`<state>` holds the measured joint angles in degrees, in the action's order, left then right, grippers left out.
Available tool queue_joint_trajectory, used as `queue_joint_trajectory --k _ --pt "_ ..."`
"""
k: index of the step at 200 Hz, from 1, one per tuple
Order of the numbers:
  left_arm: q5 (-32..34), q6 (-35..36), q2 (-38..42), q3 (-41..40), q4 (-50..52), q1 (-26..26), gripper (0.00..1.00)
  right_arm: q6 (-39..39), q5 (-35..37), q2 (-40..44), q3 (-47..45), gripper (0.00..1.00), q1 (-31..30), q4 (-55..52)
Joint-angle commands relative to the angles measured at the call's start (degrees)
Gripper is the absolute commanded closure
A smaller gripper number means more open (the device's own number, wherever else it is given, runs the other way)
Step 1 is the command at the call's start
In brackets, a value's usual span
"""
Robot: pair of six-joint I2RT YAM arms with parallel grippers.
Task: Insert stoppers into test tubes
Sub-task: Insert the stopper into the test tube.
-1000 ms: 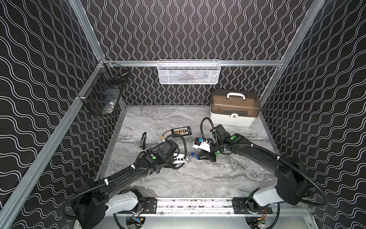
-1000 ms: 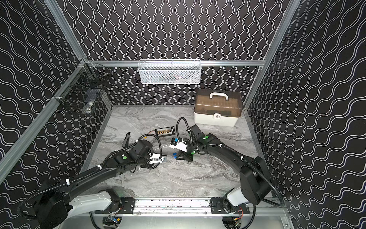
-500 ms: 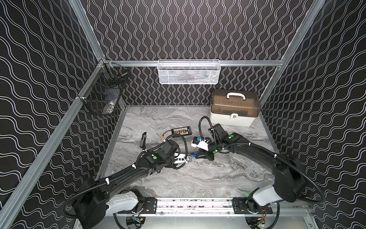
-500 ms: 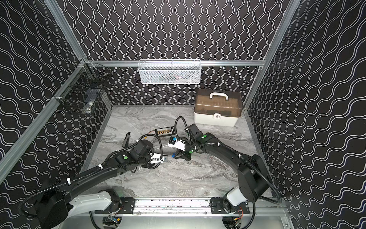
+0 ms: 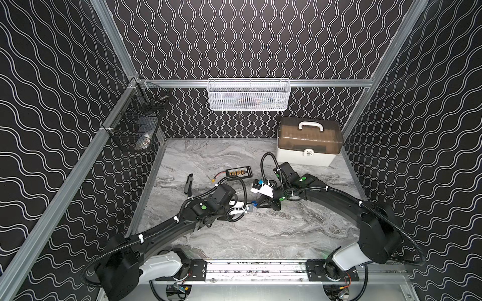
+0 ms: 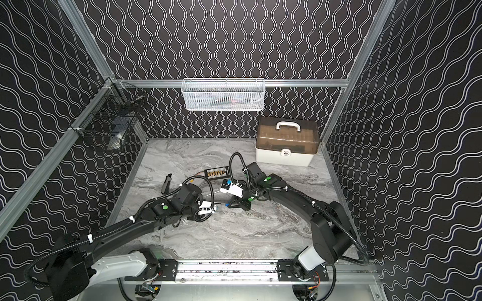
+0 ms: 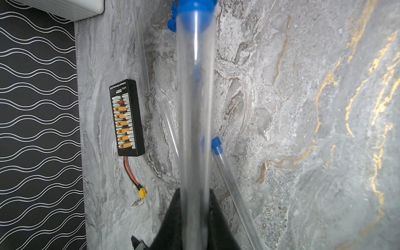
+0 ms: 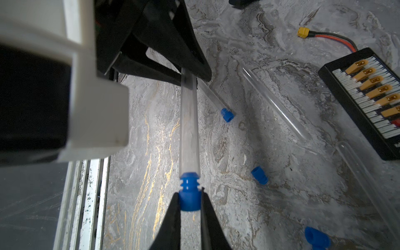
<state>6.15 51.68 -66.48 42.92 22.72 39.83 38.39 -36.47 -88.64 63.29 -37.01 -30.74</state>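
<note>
My left gripper [image 7: 194,192] is shut on a clear test tube [image 7: 194,108], held level above the table. My right gripper [image 8: 189,192] is shut on the cap of a blue stopper [image 8: 189,198]. The stopper's ribbed stem meets the open end of that test tube [image 8: 189,129], with ribs showing outside the mouth. In a top view the two grippers [image 5: 254,206] meet at mid-table. Another test tube [image 8: 211,95] lies on the table with a stopper [image 8: 227,115] in it. Two bare tubes [image 8: 275,104] [image 8: 368,179] and two loose stoppers [image 8: 259,175] [image 8: 317,239] lie nearby.
A black board with gold connectors [image 5: 238,172] and its yellow connector on a red wire [image 8: 303,32] lie behind the grippers. A white box with a brown lid [image 5: 309,146] stands at the back right. A dark hand tool [image 5: 188,184] lies to the left. Baskets hang on the back wall [image 5: 249,95] and left wall [image 5: 138,125].
My right gripper has moved left with the stopper, up to the end of the tube in my left gripper. The left arm has barely moved.
</note>
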Motion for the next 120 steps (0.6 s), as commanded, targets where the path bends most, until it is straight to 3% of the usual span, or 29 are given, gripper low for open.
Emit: queue_joint_trajectory --k 1,120 --pt "-2.23 -0.44 0.73 -0.24 -2.59 0.16 1.00 0.19 -1.50 -0.22 0.67 0.86 -0.16 1.52" --pt "-1.21 3.39 1.78 -0.19 -5.90 3.65 1.00 -3.91 -4.17 -1.51 4.30 0.88 -2.54 6.53"
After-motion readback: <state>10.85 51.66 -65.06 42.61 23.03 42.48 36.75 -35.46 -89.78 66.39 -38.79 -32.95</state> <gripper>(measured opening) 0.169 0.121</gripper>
